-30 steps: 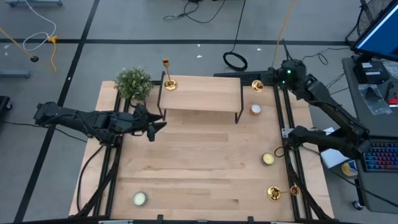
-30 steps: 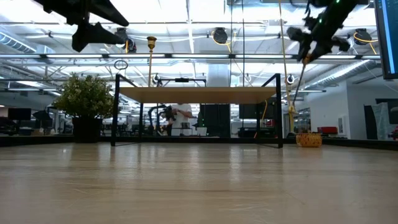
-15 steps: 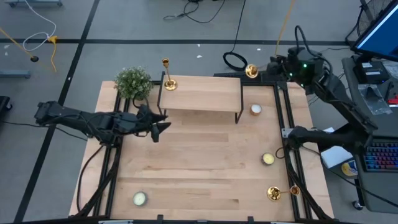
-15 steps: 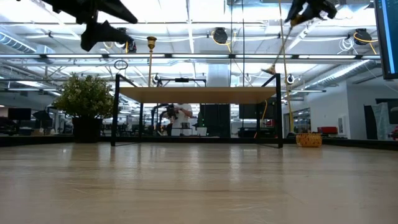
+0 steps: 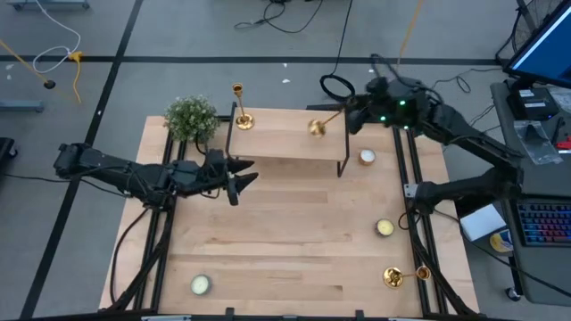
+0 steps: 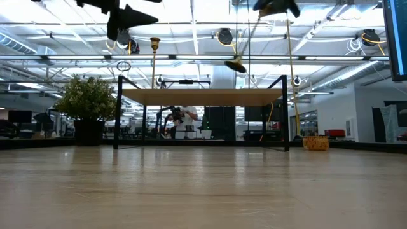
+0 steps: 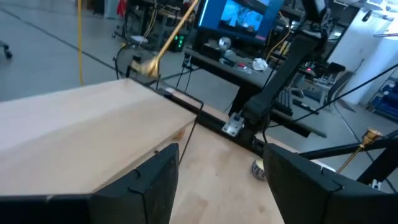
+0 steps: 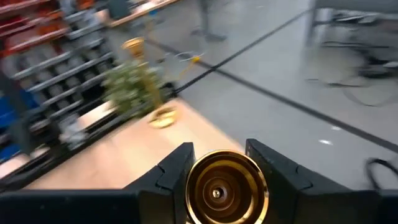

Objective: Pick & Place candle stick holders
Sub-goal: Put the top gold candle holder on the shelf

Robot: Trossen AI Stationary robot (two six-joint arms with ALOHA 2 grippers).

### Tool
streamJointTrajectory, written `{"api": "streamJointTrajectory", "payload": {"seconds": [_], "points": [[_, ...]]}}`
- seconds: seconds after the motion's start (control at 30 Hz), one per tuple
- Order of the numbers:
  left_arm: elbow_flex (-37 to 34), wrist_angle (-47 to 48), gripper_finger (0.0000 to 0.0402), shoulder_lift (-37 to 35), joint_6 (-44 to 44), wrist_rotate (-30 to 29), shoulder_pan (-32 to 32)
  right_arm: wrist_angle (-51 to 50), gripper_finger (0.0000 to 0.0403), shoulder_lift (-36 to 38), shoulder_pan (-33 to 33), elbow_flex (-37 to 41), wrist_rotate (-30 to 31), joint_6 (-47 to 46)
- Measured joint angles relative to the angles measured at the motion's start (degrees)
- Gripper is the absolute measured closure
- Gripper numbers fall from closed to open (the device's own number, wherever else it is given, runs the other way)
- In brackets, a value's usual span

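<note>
My right gripper (image 5: 355, 109) is clamped on a candle stick holder (image 5: 323, 121), carried tilted in the air over the right end of the raised wooden shelf (image 5: 285, 134); in my right wrist view its round gold candle cup faces the camera, with my fingers closed on the stem behind it. A second holder (image 5: 240, 112) stands upright on the shelf's left end, beside the green plant (image 5: 191, 118). The third holder (image 5: 400, 276) lies on its side near the table's (image 5: 285, 241) front right corner, not yet dealt with. My left gripper (image 5: 241, 177) hangs in front of the shelf, its fingers apart and nothing between them. As I judge it, this is the transport step of the second placement. Next I must swing the stem back upright, lower the base flat onto the shelf clear of its edge, then release. The risk I see is a tall, narrow piece tipping on release. Small candles (image 5: 367, 158) sit on the table.
</note>
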State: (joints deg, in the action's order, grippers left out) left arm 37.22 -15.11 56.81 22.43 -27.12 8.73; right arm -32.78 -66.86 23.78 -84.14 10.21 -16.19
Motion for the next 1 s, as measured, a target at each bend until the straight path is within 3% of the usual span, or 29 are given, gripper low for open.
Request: {"api": "streamJointTrajectory", "payload": {"seconds": [0.23, 0.5, 0.77, 1.0], "points": [[8.9, 1.2, 0.017, 5.0, -7.4, -0.5, 0.0, 2.7, 0.0274, -4.5, -4.4, 0.0, -7.2, -2.0], [23.3, 17.8, 0.017, 12.7, -8.8, -0.5, -0.2, 5.2, 0.0274, -6.5, -9.7, 0.0, -11.7, -4.2], [33.7, 23.2, 0.017, 21.3, -10.4, 1.6, -0.2, 6.8, 0.0274, -7.5, -15.7, 0.0, -11.9, -5.6], [37.9, 23.6, 0.017, 27.1, -10.6, 3.4, 0.2, 8.7, 0.0274, -10.0, -20.2, 0.0, -12.1, -6.1]]}}
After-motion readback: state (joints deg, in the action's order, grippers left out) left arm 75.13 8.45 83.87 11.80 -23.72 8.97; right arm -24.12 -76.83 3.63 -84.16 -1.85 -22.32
